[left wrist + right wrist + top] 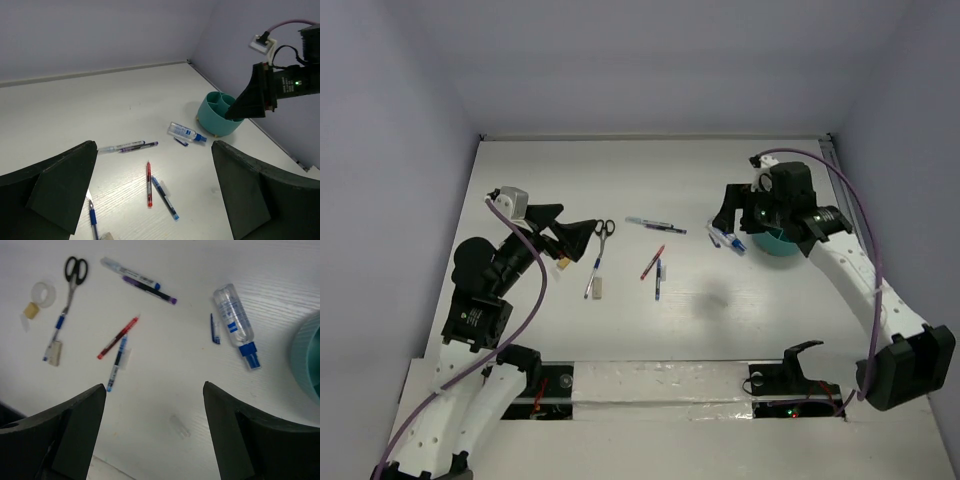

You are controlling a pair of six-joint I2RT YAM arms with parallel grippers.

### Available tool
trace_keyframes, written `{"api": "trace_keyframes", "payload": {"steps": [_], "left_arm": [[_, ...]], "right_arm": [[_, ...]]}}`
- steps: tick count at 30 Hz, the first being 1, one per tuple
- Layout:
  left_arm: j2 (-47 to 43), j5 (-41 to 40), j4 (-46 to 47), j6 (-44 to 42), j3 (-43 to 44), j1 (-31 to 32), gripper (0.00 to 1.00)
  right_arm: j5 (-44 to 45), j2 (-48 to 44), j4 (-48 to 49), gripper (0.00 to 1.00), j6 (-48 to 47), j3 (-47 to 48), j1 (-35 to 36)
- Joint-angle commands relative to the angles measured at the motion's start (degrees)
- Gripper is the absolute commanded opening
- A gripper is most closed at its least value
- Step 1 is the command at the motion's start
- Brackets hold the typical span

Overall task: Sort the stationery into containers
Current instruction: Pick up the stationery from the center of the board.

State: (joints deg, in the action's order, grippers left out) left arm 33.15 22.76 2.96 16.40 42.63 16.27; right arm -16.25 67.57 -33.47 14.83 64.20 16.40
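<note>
The left end effector is wide open. Its two dark fingers are far apart with nothing between them. In the top view it hangs above the tabletop, just beside the scissors. The right end effector is also spread wide and holds nothing. It hangs at the left side of the teal tub, over the clear bottle.

The teal tub stands toward the right side of the tabletop, partly hidden under the right arm. Dividers split its inside into compartments.

Five pens lie loose on the tabletop:
- The clear pen, which has a blue cap, and the dark purple pen lie side by side, nearly touching.
- The red pen and the blue pen lie near the middle, close together.
- The second blue pen lies in line with the tips of the scissors' blades.

There is one pair of scissors, with black handles. One eraser block touches the far end of the second blue pen. One white ring lies beside the scissors' handles, with one small tan block just beside it. There is one clear bottle, which has a blue cap, and one small dark blue cap just to its side. Only one tub is in view.
</note>
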Motion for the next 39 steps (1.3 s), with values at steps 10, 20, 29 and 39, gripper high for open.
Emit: {"api": "trace_keyframes", "payload": {"steps": [10,20,29,39], "left_arm": [[0.0,1.4,1.4,-1.5,-0.7,1.3,0.99],[0.7,1.1,1.0,-1.9,-0.7,1.8,0.99],[1.3,1.1,0.8,-2.1,-0.6,1.8,0.99],[1.5,1.0,0.7,-2.4,-0.6,2.4,0.99]], "right_arm": [[17.4,14.9,-5.8,0.78,-13.1,9.2,2.0],[15.9,28.3,-5.2,0.69,-19.9,13.3,2.0],[19.9,34.7,-5.0,0.66,-21.2,15.2,2.0],[22.5,40.9,-8.3,0.61,-23.1,17.9,2.0]]}}
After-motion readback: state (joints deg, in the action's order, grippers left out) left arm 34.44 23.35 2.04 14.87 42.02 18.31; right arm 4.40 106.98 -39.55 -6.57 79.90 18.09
